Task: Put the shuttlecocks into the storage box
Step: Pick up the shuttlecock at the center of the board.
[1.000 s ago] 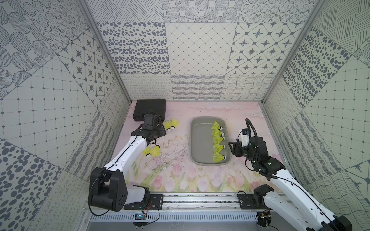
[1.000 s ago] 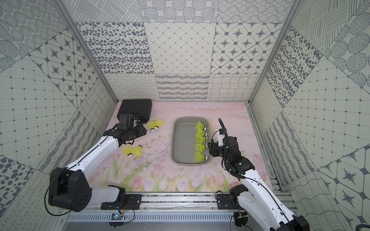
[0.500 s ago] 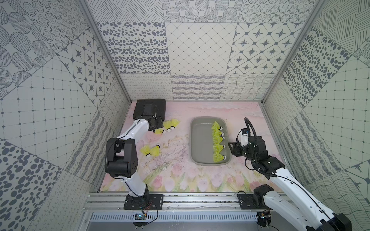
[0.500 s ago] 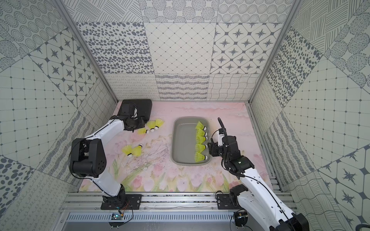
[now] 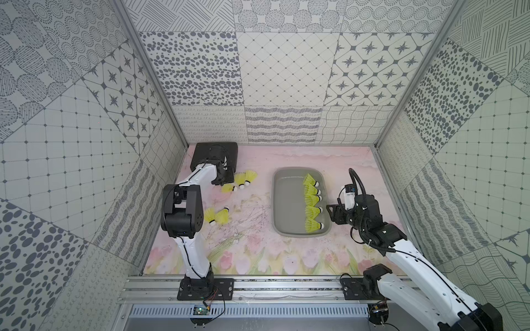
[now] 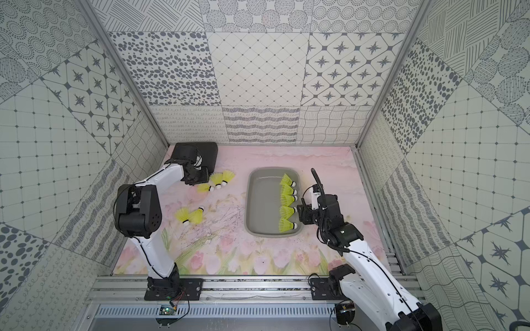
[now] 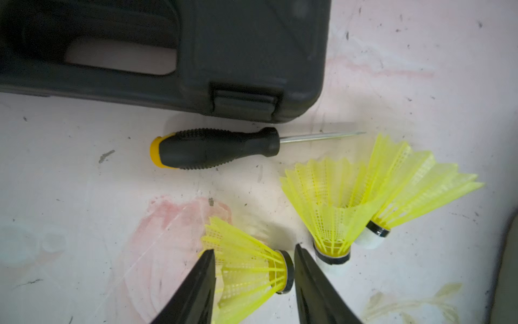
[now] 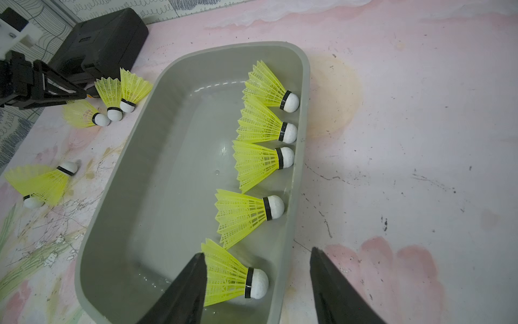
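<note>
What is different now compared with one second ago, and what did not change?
The left arm lowered its elbow and swung it toward the back. The left gripper now has a finger on each side of one shuttlecock near the black case; a firm grip I cannot confirm. Unchanged: the right gripper, open at the grey tray, the five shuttlecocks inside it, the four others outside.

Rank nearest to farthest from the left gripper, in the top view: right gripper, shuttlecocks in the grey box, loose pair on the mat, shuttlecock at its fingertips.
From the left gripper:
1. Shuttlecock at its fingertips, by the black case.
2. Loose pair, nearer the arm bases.
3. Shuttlecocks in the grey box, mid-mat.
4. Right gripper, beyond the box.
</note>
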